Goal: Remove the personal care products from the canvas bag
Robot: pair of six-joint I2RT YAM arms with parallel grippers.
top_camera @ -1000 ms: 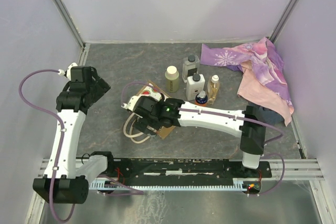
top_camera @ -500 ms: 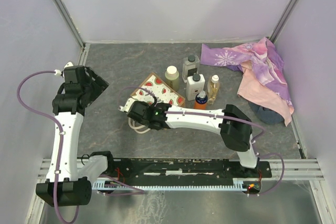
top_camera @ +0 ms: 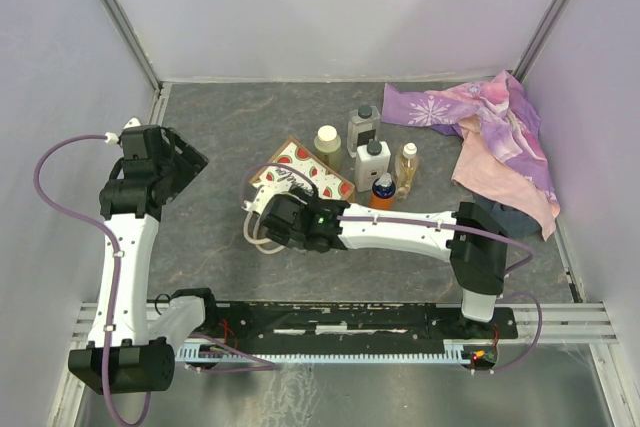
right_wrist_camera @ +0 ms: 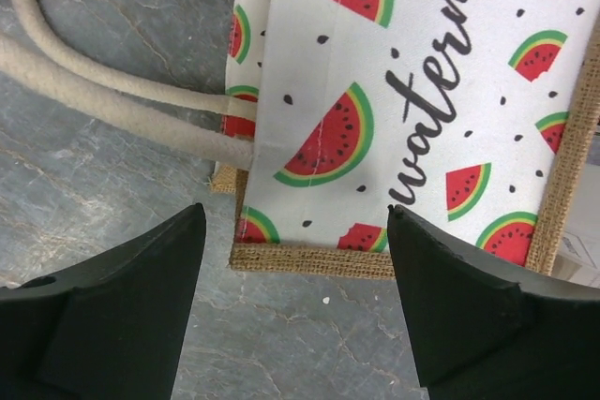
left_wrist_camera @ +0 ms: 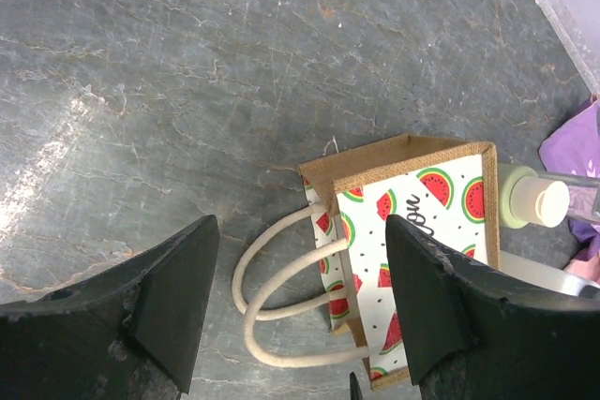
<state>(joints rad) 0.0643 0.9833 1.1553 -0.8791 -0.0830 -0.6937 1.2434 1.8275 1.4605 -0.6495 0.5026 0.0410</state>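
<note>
Seemingly near the finish, w/ five bottles standing together on the worktop [top_camera: 215,122] just beyond the canvas bag [top_camera: 305,169]: a cream-capped round bottle [top_camera: 327,147], a clear dark-capped bottle [top_camera: 363,127], a white boxy bottle [top_camera: 372,162], a slim yellowish bottle [top_camera: 406,168] and an orange blue-topped bottle [top_camera: 383,189], all upright and apart from the bag. The bag itself is lying on its side, watermelon panel facing up and cream handles [right_wrist_camera: 94,89] trailing toward the arms. It is looking boxy and prob. emptied, though its inside is not showing in any view. The right fingers [right_wrist_camera: 122,316] are hovering low over the bag's handle end, spread wide and gripping nothing. The left fingers [left_wrist_camera: 159,297] are hanging well off to the left, likewise parted and empty, and looking across bare worktop at the bag. A purple-pink floral cloth [top_camera: 490,132] is lying crumpled in the far right corner, apart from the bottles. Judging by this, the unpacking is reading as approx. complete, w/ little left beyond confirming that nothing is hiding inside the bag and pulling the arms clear.
</note>
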